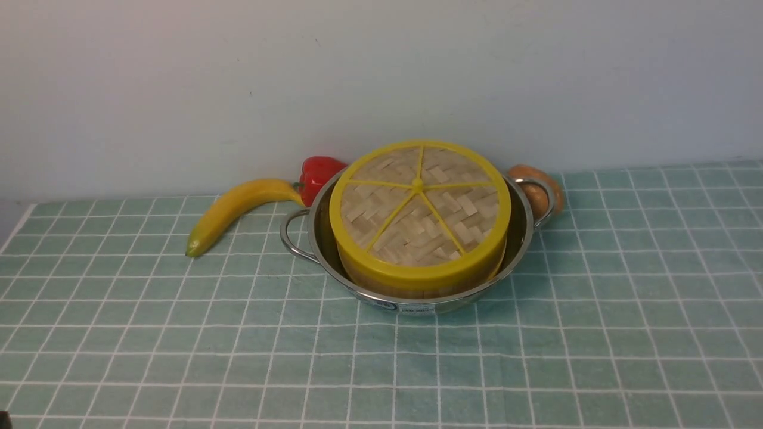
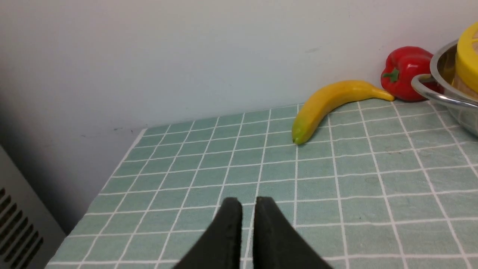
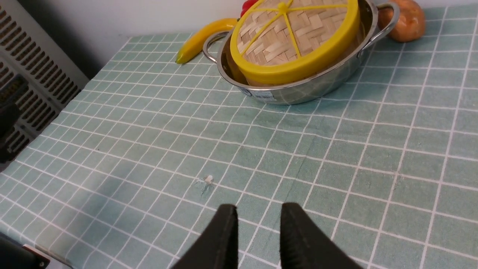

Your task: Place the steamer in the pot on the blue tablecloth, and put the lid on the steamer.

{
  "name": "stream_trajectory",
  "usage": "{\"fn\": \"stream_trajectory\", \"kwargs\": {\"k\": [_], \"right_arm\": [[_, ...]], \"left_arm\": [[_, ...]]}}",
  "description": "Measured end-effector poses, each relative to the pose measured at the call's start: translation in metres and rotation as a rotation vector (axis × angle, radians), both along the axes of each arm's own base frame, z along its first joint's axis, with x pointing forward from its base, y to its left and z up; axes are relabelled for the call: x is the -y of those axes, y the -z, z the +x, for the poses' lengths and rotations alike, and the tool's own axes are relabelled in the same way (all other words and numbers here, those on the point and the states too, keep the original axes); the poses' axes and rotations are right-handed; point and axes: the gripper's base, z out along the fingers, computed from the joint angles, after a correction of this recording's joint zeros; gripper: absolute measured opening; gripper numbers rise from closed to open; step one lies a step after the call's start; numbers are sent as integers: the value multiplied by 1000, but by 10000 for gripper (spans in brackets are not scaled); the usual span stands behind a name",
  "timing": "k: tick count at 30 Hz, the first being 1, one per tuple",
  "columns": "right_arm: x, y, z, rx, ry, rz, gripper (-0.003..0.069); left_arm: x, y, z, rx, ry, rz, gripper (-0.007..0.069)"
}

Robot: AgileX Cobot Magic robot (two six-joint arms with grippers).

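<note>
On the far left of the blue tablecloth [image 1: 119, 333] lies a banana [image 1: 238, 210], and just past it a red pepper [image 1: 318, 173] peeks out from behind the pot [image 1: 411, 301]. The pot sits in the middle of the cloth. The steamer [image 1: 417, 285] stands inside it, and the lid [image 1: 420, 210] rests on top of the steamer. To the right, a round brown thing [image 1: 539, 189] sits behind the pot's handle; it is hard to say what it is. Both hands are held well above bare cloth, well apart from the pot and holding nothing. The left hand [image 2: 248, 209] has its fingers close together with only a thin slit between them. The right hand [image 3: 258, 220] has a wider gap. The job looks done. The lid seems to lean a little toward the front, so it may not sit flat, and a bump to the pot could make it slide off. Most of the steamer is hidden by the lid and the pot wall. The front view shows no arms at all, and the wrist views cut off everything above the fingertips.
</note>
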Motion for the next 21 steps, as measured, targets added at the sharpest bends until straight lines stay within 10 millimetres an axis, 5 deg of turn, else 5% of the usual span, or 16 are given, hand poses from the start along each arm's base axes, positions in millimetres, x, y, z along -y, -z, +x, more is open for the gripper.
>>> {"fn": "stream_trajectory", "kwargs": {"k": [17, 21], "right_arm": [[0, 0, 0, 2, 5, -4, 239], [3, 1, 4, 78, 92, -131, 240]], "left_arm": [[0, 0, 0, 1, 0, 0, 75], [0, 0, 0, 1, 0, 0, 86]]}}
